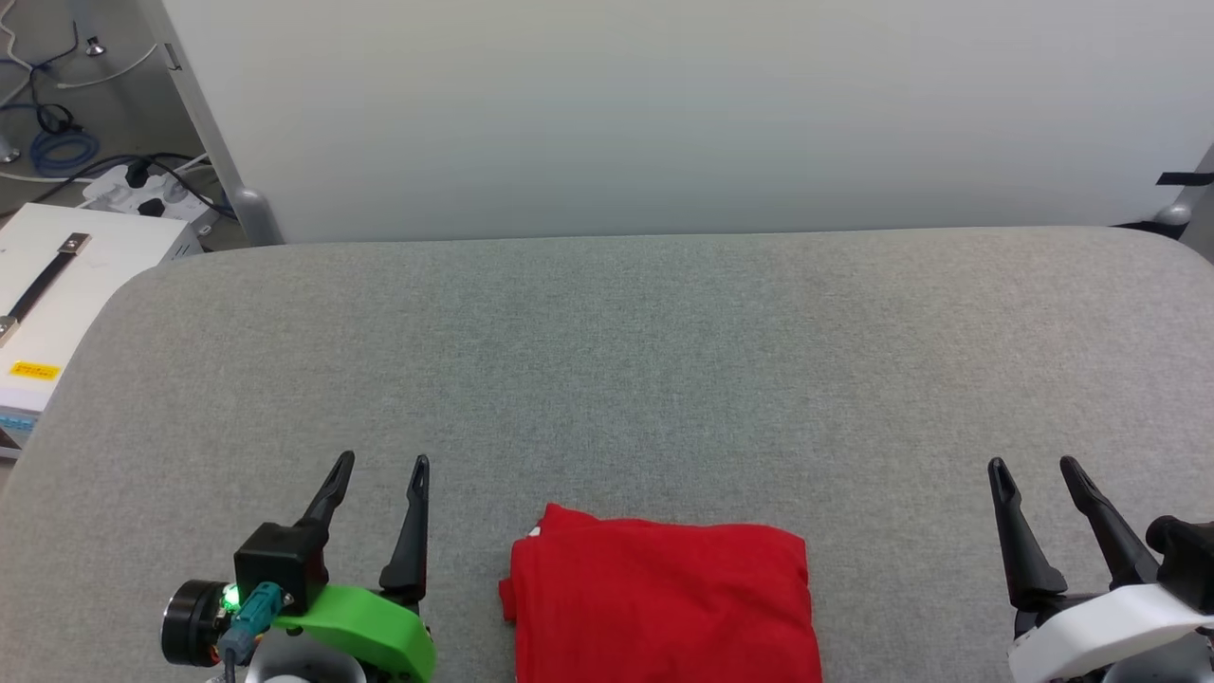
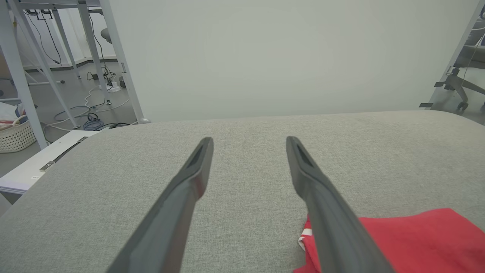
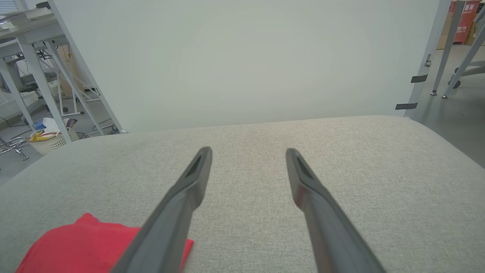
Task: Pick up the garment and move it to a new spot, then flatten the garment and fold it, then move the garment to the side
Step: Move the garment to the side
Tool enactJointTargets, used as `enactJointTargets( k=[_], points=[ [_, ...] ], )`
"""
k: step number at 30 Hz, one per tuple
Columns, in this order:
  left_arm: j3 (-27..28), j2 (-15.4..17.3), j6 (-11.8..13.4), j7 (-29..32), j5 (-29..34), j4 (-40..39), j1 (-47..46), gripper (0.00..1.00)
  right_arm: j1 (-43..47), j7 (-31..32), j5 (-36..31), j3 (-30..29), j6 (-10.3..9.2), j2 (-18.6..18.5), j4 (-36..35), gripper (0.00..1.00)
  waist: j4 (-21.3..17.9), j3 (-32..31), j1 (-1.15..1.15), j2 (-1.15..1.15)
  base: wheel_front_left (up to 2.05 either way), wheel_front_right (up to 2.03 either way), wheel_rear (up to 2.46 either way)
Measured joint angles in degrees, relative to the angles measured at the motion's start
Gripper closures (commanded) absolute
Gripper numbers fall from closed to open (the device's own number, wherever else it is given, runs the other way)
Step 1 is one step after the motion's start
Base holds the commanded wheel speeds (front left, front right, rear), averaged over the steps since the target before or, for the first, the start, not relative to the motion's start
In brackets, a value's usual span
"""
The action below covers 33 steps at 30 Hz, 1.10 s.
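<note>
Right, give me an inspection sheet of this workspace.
Surface: grey fabric tabletop, smooth.
Job's things: garment, red, folded into a compact rectangle at the near edge, between the grippers.
Clutter: nothing seen on the tabletop.
Grippers: left gripper and right gripper both open, empty, apart from the garment.
Cables: cables and a power strip on the floor, far left.
Surroundings: white panel behind; white box at left; wicker basket on the floor.

The garment (image 1: pixel 664 598) is showing plain red with a white fleck; the tabletop (image 1: pixel 607 360) is looking mottled grey; the left gripper (image 1: pixel 383 460) is wearing green, the right gripper (image 1: pixel 1032 464) white.
</note>
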Motion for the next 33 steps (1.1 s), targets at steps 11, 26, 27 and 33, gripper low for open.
enactJointTargets(
  k=[11, 26, 27, 33],
  points=[
    [1.5, 0.3, 0.4, 0.0, 0.0, -0.3, -0.3, 0.0, 0.0, 2.8, 0.7, -0.8, 0.0, 0.3, -0.5, 0.0, 0.2, 1.9, 0.0, 0.0, 0.0, 0.0, 0.0],
    [4.7, -3.9, -0.2, 0.0, 2.1, -1.7, -3.9, 0.0, 0.1, 32.4, 20.0, 4.5, 0.0, -6.5, 7.6, 0.0, 6.4, 7.1, 0.0, 0.0, 0.0, 0.0, 0.0],
    [4.9, -4.3, -0.4, 0.0, 2.2, -1.7, -3.9, 0.0, 0.0, 33.1, 20.9, 5.7, 0.0, -6.5, 7.6, 0.0, 6.8, 7.4, 0.0, 0.0, 0.0, 0.0, 0.0],
    [5.9, -6.1, -2.0, 0.0, 3.8, -1.3, -4.4, 0.0, -2.3, 34.9, 26.2, 11.9, 0.0, -6.0, 7.9, 0.0, 9.0, 9.7, 0.01, 0.0, 0.0, 0.0, 0.0]
  ],
)
